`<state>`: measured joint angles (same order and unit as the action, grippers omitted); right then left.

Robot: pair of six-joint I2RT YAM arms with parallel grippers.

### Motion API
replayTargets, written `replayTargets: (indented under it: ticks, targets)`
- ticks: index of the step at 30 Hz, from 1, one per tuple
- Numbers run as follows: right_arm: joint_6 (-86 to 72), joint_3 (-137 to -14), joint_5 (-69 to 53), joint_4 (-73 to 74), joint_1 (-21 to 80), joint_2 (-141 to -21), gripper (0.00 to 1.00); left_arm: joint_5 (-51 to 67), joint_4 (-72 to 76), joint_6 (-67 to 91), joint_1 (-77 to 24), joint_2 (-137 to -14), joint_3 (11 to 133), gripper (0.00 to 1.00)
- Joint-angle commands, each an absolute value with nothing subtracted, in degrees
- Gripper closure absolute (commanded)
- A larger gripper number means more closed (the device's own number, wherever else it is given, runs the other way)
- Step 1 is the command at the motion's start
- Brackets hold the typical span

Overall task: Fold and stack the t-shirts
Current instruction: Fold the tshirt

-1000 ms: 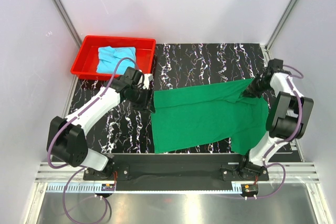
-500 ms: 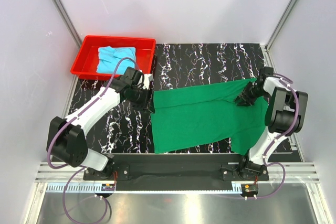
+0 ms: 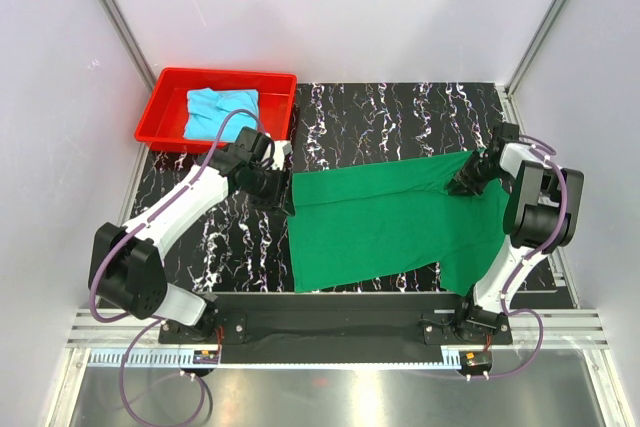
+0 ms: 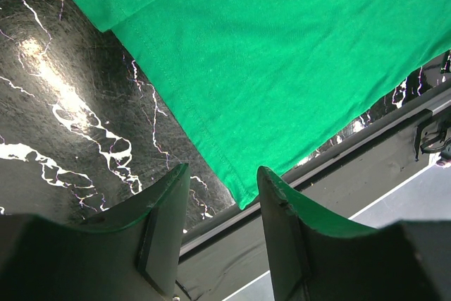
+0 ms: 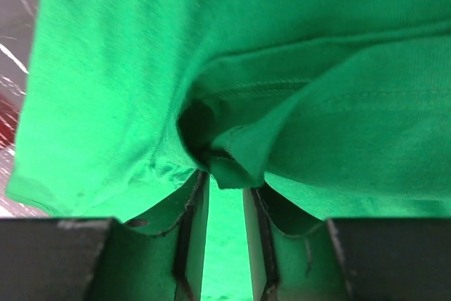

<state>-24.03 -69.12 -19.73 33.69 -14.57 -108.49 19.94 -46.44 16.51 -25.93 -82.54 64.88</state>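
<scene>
Jaws on the right arm [image 3: 530, 162] were still closing on a raised fold of the dark green soft cloth t-shirt [image 3: 390, 222], at the shirt's edge farthest from the rectangular red plastic tray [image 3: 165, 82]. The wrist view showed cloth bunched at their tips and filling the narrow slot between them. Jaws on the left arm [image 3: 200, 192] stood apart over the shirt's edge closest to the tray, with a hemmed corner showing in the gap between them. Whether they touched the cloth I could not tell.

The green shirt lay spread on the black marbled tabletop [image 3: 400, 112], beside the tray and nearer the arm bases than it, and looked partly folded. The light cyan-blue cloth t-shirt [image 3: 220, 110] sat crumpled inside the tray, untouched.

Taking opposite ends made sense. With one arm closing its jaws and the other ready to grip, the pair could draw the cloth evenly for the next fold, which I judged not yet begun.
</scene>
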Motion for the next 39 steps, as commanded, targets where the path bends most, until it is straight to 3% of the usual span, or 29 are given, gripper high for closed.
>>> replayTargets:
  ticks: [1, 9, 17, 33, 39]
  targets:
    - [-25.0, -71.7, -21.2, 31.6, -14.0, -108.3, 0.68, 20.9, -45.9, 16.2, -25.9, -81.0, 67.2, 0.52]
    - [-25.8, -71.9, -21.5, 30.7, -13.6, -110.0, 0.74, 21.2, -45.6, 16.1, -25.9, -81.5, 67.1, 0.51]
    - [-27.5, -72.0, -22.0, 33.1, -13.3, -108.4, 1.0, 21.5, -45.7, 15.8, -25.9, -81.6, 67.2, 0.51]
    - [-45.1, -63.5, -11.6, 44.9, -13.1, -96.9, 1.0, 22.2, -44.6, 15.7, -26.0, -81.4, 65.7, 0.51]
    - [-50.8, -58.1, -13.5, 43.1, -12.4, -96.3, 0.92, 22.4, -44.1, 15.8, -25.9, -81.3, 64.8, 0.51]
